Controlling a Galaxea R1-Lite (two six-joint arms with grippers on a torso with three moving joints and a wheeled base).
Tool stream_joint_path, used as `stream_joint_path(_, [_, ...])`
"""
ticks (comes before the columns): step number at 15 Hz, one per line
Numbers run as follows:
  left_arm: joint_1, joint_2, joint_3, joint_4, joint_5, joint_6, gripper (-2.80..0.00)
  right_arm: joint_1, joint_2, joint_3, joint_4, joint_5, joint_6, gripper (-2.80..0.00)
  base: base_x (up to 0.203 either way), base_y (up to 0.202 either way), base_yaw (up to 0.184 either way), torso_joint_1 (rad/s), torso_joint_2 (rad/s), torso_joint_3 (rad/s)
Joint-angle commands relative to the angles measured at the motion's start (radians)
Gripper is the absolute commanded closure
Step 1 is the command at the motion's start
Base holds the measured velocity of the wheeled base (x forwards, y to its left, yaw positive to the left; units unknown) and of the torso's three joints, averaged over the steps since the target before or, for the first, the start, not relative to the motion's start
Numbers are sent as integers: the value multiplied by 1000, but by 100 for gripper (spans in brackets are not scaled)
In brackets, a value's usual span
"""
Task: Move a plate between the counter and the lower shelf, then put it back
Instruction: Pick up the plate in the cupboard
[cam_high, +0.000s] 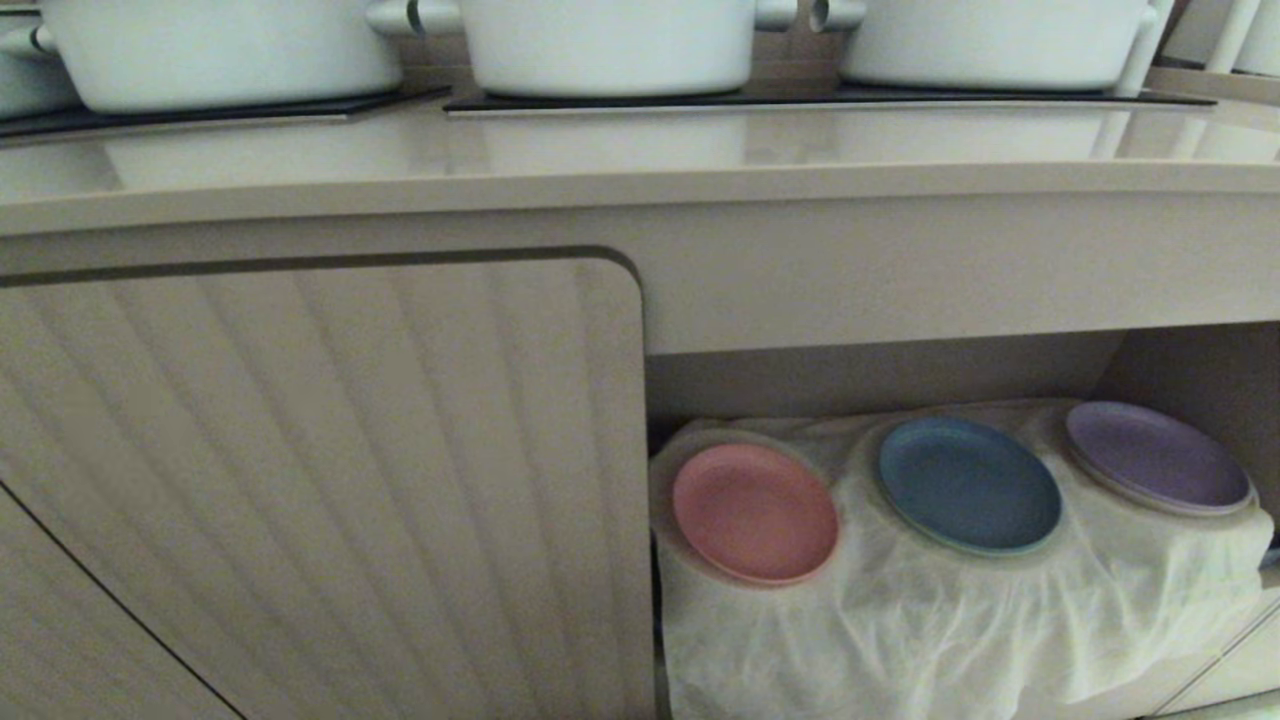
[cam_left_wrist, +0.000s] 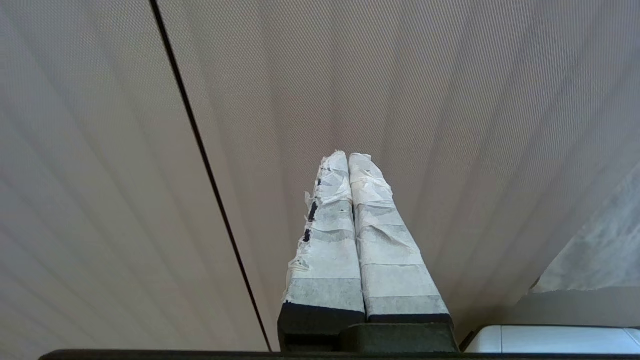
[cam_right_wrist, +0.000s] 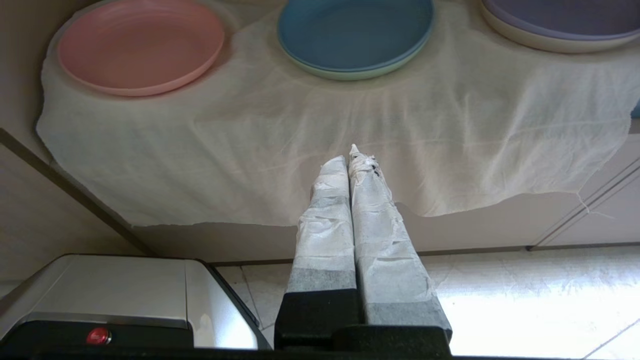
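The pink plate (cam_high: 755, 512) (cam_right_wrist: 141, 46) lies on the leftmost cloth-covered mound in the lower shelf (cam_high: 900, 380). Above it runs the beige counter (cam_high: 640, 160), with no plate on it. My right gripper (cam_right_wrist: 351, 157) is shut and empty, below and in front of the hanging white cloth (cam_right_wrist: 350, 130), well short of the pink plate. My left gripper (cam_left_wrist: 347, 157) is shut and empty too, facing the ribbed cabinet door (cam_left_wrist: 450, 100). Neither arm shows in the head view.
A blue plate (cam_high: 968, 485) and a purple plate (cam_high: 1155, 457) sit on the other two mounds. Three white pots (cam_high: 610, 40) stand on black hob panels (cam_high: 800, 98). The ribbed door (cam_high: 320, 480) closes off the left. The robot's base (cam_right_wrist: 125, 295) and tiled floor (cam_right_wrist: 525, 300) lie below.
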Motion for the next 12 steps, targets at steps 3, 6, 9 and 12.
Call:
stream_joint_path(3, [0,0,0,0,0,0,0,-13,6,-1,-1,0,-1,0,0,0,0,0,0,0])
stream_joint_path(6, [0,0,0,0,0,0,0,-83,-67,-2,25,8,1,0,0,0,0,0,0,0])
stream_joint_path(9, [0,0,0,0,0,0,0,-98,-179,-2,38,25,-13,0,0,0,0,0,0,0])
stream_joint_path(12, [0,0,0,0,0,-1,0,-100,-275,-1,30,29,-25,0,0,0,0,0,0,0])
